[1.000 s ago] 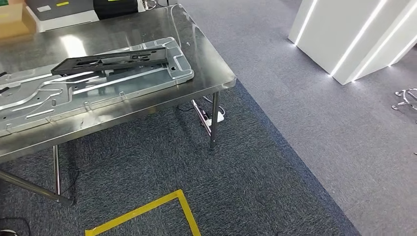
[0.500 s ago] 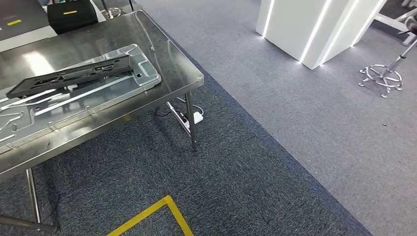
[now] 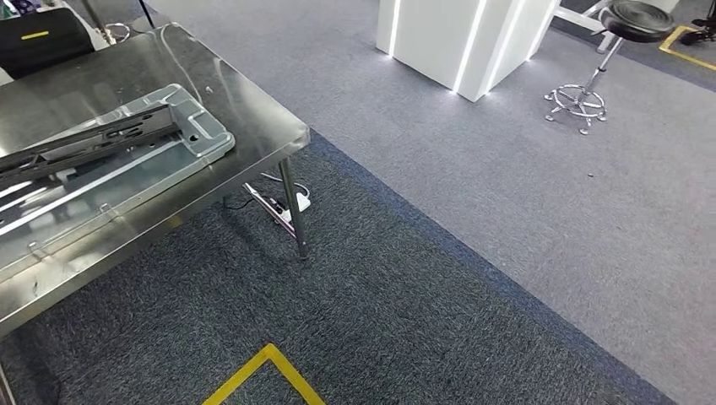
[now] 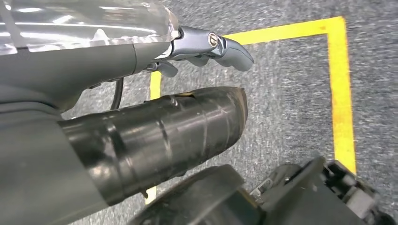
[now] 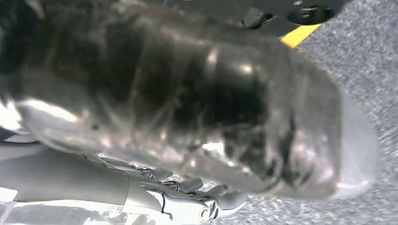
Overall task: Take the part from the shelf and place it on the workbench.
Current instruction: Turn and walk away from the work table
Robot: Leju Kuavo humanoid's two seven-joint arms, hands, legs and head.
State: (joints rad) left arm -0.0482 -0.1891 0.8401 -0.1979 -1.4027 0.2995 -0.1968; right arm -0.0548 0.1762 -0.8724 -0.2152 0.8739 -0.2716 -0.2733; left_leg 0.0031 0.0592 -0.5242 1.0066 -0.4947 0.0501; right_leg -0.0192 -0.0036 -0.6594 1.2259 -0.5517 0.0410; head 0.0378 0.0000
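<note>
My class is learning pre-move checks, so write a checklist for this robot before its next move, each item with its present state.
1. Left hand free to grasp: ok. The left hand holds nothing and hangs above the carpet.
2. Right hand free: cannot tell. The right hand is blurred.
3. Shelf faced: not ok. The head view faces the workbench corner, a white pillar and a stool.
4. Bare space on the workbench: ok. There is bare steel beside the silver panel, which carries a black part.
5. Power strip out of the walkway: ok. It lies under the workbench by the leg.
</note>
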